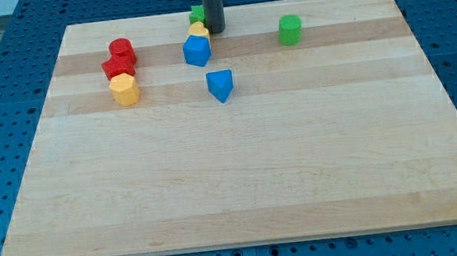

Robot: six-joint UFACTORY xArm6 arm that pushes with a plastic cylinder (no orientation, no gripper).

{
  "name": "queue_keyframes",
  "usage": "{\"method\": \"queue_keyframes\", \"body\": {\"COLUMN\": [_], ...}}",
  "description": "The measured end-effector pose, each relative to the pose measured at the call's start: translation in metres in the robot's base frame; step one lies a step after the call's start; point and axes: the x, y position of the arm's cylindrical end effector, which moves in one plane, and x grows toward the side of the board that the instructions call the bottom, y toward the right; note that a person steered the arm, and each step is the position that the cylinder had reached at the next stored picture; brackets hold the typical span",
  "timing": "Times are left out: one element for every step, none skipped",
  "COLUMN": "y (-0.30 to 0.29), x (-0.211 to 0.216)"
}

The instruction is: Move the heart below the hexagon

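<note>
1. Camera view: my tip (216,30) is down on the board (234,186) near the view's top, a bare rod with nothing to spread or pinch, pressed right beside the yellow heart (198,32).
2. The heart sits wedged between the green block (196,14) above it and the blue block (197,51) below, touching both as far as I can tell.
3. The yellow hexagon (125,89) waits well apart at the view's left, under the red blocks (120,59).
4. Risk, as I judge it: any shove drags that blue block along too, or the heart slips sideways off the rod.
5. The heart lies just to the view's left of my tip.
</note>
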Motion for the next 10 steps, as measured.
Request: {"method": "queue_keyframes", "body": {"y": [-0.012, -0.013, -0.018, -0.022, -0.021, -0.017, -0.034, -0.056, -0.063, -0.063], "x": [-0.005, -0.006, -0.003, 0.043, 0.063, 0.032, 0.021, 0.056, 0.085, 0.105]}}
